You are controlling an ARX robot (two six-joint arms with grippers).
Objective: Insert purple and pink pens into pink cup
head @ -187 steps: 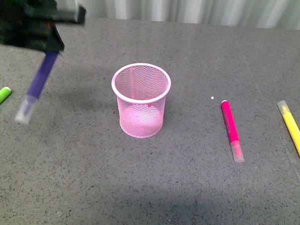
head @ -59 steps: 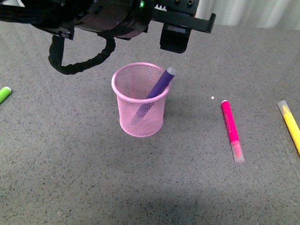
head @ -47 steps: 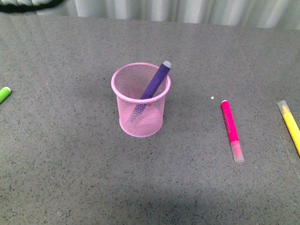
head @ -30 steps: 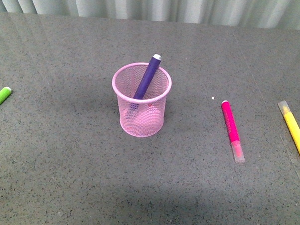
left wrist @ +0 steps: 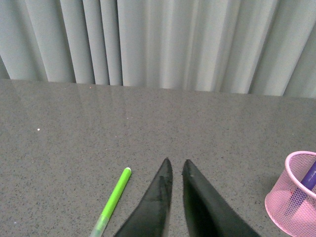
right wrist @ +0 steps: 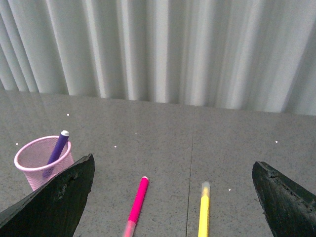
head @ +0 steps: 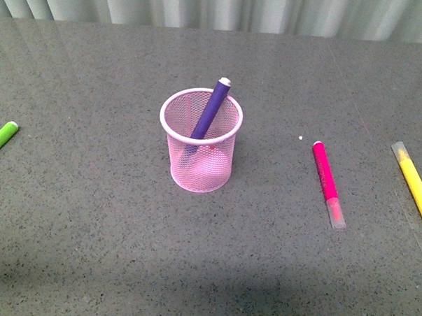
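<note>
The pink cup point(head: 200, 140) stands upright mid-table. The purple pen point(head: 211, 107) stands in it, leaning, its white end above the rim. The pink pen point(head: 328, 180) lies flat on the table to the cup's right. Neither gripper shows in the front view. In the left wrist view my left gripper point(left wrist: 175, 164) is shut and empty, with the cup point(left wrist: 295, 195) and the purple pen point(left wrist: 309, 179) off to one side. In the right wrist view my right gripper point(right wrist: 173, 165) is open wide and empty above the table; the pink pen point(right wrist: 138, 199) lies between its fingers, and the cup point(right wrist: 42, 159) holds the purple pen point(right wrist: 58, 147).
A green marker point(head: 0, 139) lies at the table's left edge and also shows in the left wrist view point(left wrist: 113, 199). A yellow marker point(head: 412, 181) lies at the far right, beside the pink pen in the right wrist view point(right wrist: 203, 213). A grey curtain hangs behind the table.
My left arm carried the purple pen over the cup, let it go inside and withdrew out of the front view. The pen tipped more upright and the cup shifted slightly right.
</note>
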